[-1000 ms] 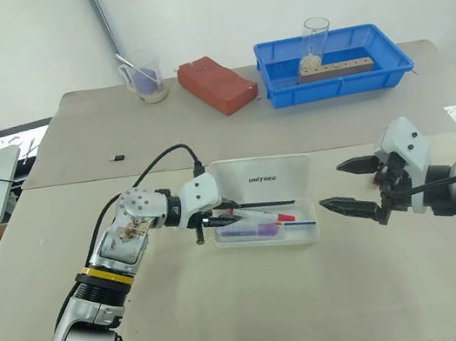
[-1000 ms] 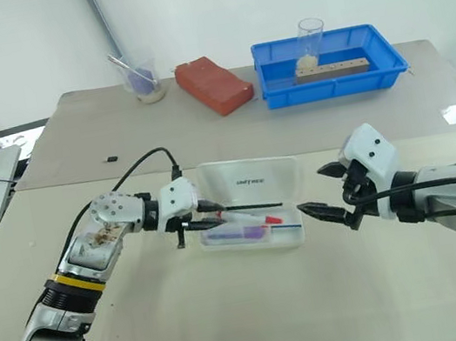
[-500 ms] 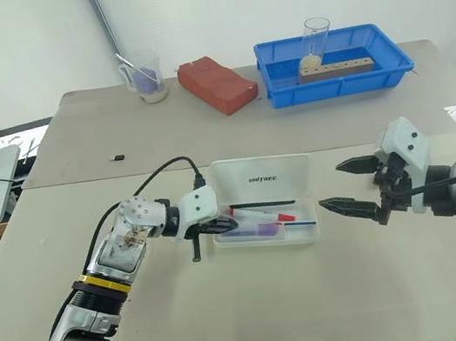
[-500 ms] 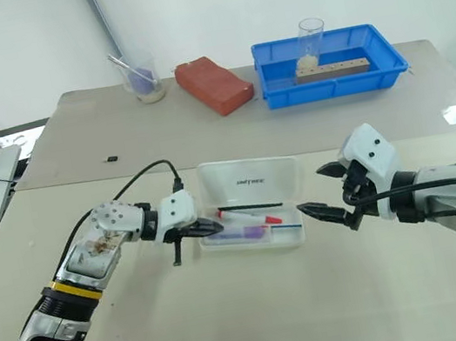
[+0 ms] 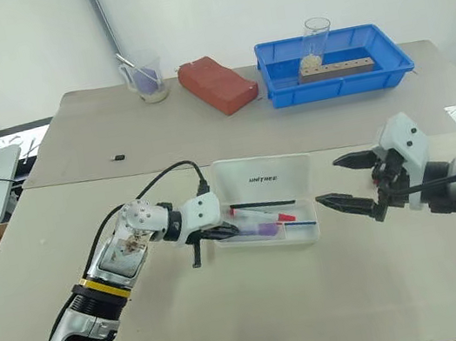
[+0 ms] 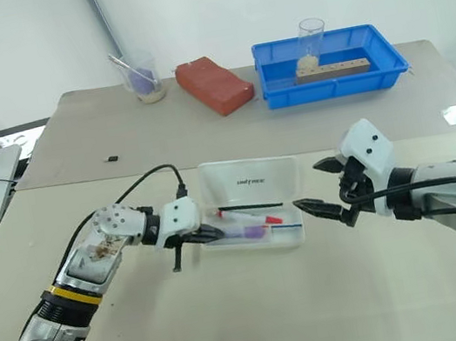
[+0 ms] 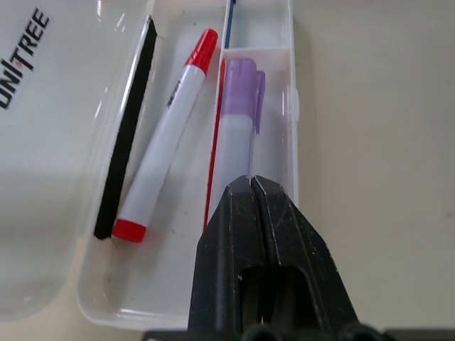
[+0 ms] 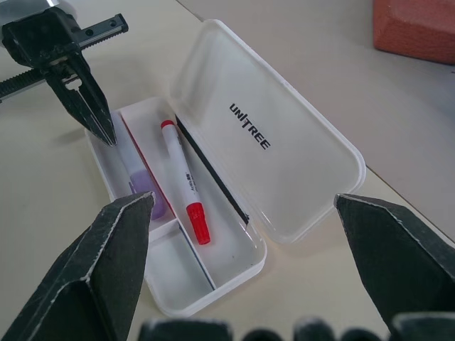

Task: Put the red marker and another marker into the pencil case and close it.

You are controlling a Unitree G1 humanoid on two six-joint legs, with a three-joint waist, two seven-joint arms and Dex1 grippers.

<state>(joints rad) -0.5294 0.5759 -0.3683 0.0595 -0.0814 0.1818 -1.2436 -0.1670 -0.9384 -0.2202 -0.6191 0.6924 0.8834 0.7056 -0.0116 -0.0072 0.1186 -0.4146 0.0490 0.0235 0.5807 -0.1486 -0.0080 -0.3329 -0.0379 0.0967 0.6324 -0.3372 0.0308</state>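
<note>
Beige tabletop (image 5: pixel 261 306) carries the open pencil case (image 5: pixel 263 208), red marker (image 7: pixel 167 133) and purple marker (image 7: pixel 236 117) inside; left end effector (image 7: pixel 250 186) pinched empty should withdraw, letting the wide-open right end effector (image 5: pixel 347 183) swing the lid (image 8: pixel 266 131) down squarely.

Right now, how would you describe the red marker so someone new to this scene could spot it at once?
Find the open white pencil case in the middle of the tan table, between the two grippers. Inside its tray lies the red marker: a slim white barrel with a red cap and red tail, thinner than the chunky purple marker alongside.
</note>
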